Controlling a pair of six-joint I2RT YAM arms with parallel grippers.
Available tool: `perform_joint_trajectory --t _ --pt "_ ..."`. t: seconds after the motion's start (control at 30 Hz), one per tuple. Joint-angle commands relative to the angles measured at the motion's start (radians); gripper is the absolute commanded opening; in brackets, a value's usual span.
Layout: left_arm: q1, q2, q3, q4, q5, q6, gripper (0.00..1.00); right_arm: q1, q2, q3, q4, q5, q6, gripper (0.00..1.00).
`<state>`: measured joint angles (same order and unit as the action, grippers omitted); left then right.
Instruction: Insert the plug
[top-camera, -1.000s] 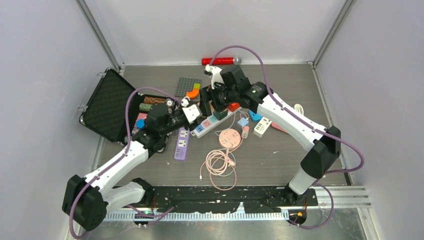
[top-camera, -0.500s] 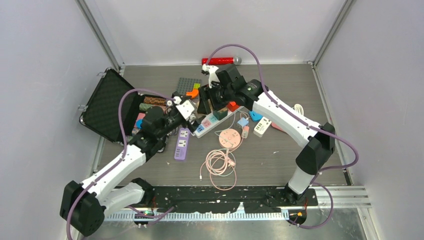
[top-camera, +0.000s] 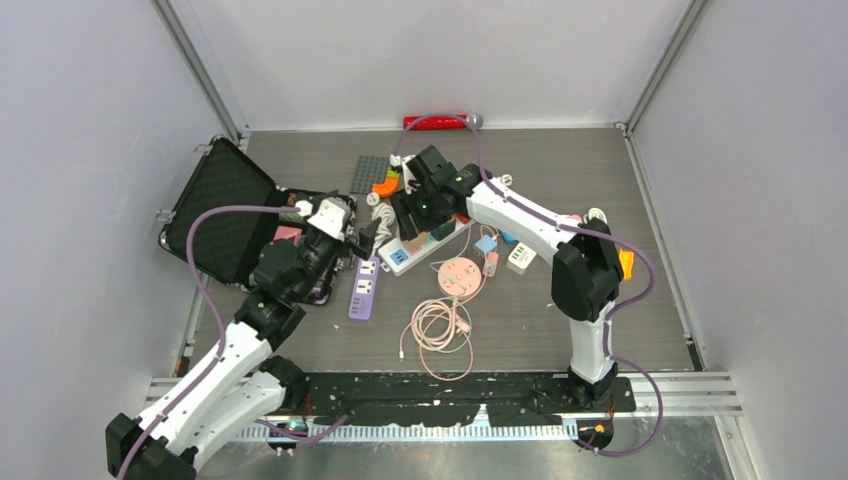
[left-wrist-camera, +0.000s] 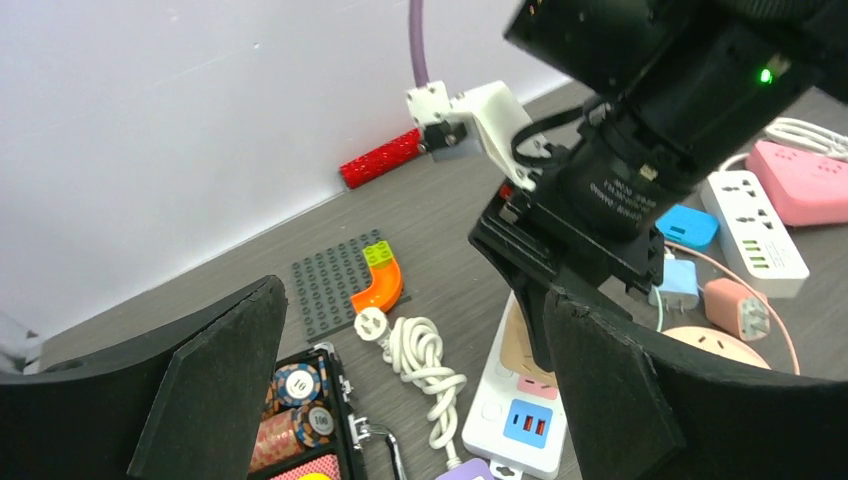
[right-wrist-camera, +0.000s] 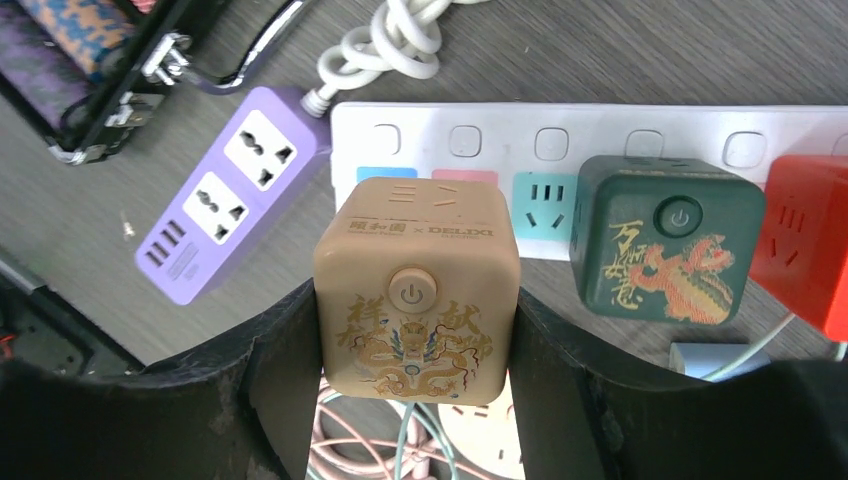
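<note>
The right end effector (right-wrist-camera: 417, 345) clamped the tan cube plug (right-wrist-camera: 417, 270) over the white power strip (right-wrist-camera: 640, 130), beside the strip's green cube plug (right-wrist-camera: 660, 245). The left end effector (left-wrist-camera: 410, 400) gaped wide, empty. Insertion seemed underway, and the next move likely called for a straight downward press.

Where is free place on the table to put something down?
Bare grey table lies between the pink coiled cable and the right arm's base, also in the far right corner. Crowded: around the white power strip, purple power strip and open black case.
</note>
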<state>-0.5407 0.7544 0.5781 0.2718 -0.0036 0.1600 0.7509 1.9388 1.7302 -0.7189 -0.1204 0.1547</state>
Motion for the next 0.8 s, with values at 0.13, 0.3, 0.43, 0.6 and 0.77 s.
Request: perform_joint_trajectory --t 0.13,0.3,0.43,0.6,0.77 --pt "0.005 -0.002 0.043 -0.012 -0.135 -0.055 1.0 0.004 0.071 0.097 0.045 0.067 -0.023 0.05" --pt "0.003 0.005 0.045 -0.014 -0.137 -0.058 1.0 0.005 0.109 0.122 0.033 0.057 -0.025 0.05" --pt "0.004 0.005 0.046 -0.018 -0.147 -0.053 1.0 0.005 0.123 0.124 0.003 0.062 -0.023 0.05" --pt "0.003 0.01 0.046 -0.025 -0.166 -0.051 0.99 0.005 0.12 0.103 -0.012 0.06 -0.02 0.05" --pt "0.004 0.016 0.047 -0.035 -0.176 -0.051 1.0 0.005 0.129 0.108 -0.044 0.067 -0.02 0.05"
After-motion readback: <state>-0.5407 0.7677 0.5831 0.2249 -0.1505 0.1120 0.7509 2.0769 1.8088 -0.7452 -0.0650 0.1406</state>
